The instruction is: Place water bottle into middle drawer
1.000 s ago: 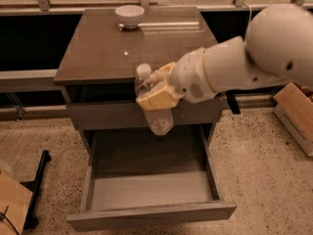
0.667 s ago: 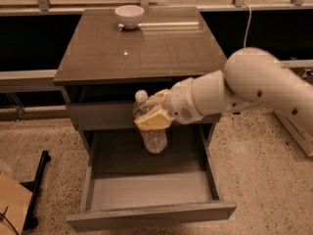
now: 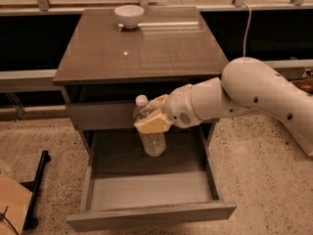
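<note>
The gripper [image 3: 150,115] is clasping the water bottle [image 3: 153,142] around its upper half, holding it upright over the far part of the open middle drawer [image 3: 146,215]. Releasing from this height is probably risking a bounce and topple. Drifting farther is risking a knock against the upper drawer [image 3: 98,115].

Cabinet top [image 3: 161,48] holds white bowl [image 3: 129,15]; gripper [image 3: 152,117] hangs below.

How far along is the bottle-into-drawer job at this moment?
Done: the middle drawer is pulled open, and the gripper has the water bottle grasped, fingers clamped around its upper body. In hand: the bottle hangs upright over the drawer's back part. Left: lowering it onto the drawer floor and releasing.
</note>
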